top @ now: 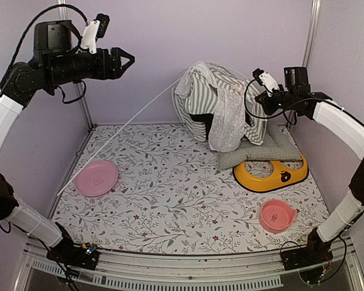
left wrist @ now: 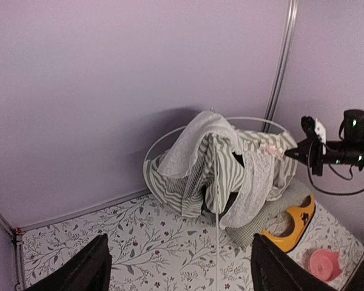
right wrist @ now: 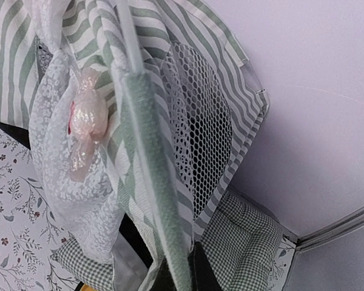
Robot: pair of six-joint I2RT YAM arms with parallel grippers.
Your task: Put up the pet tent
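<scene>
The pet tent (top: 213,102), grey-green and white striped with a white lace curtain, sits slumped and crumpled at the back of the floor; it also shows in the left wrist view (left wrist: 213,165) and the right wrist view (right wrist: 170,79). One thin white pole (top: 118,130) slants from its top down to the floor at the left. My right gripper (top: 259,103) is shut on a striped fabric edge of the tent's right side (right wrist: 181,267). My left gripper (top: 125,60) is open and empty, high up at the left, facing the tent (left wrist: 182,273).
A green-checked cushion (top: 261,148) lies under and beside the tent. A yellow pet dish (top: 271,174) lies in front of it, a pink bowl (top: 276,215) at front right, a pink plate (top: 97,177) at left. Lilac walls enclose the floral floor.
</scene>
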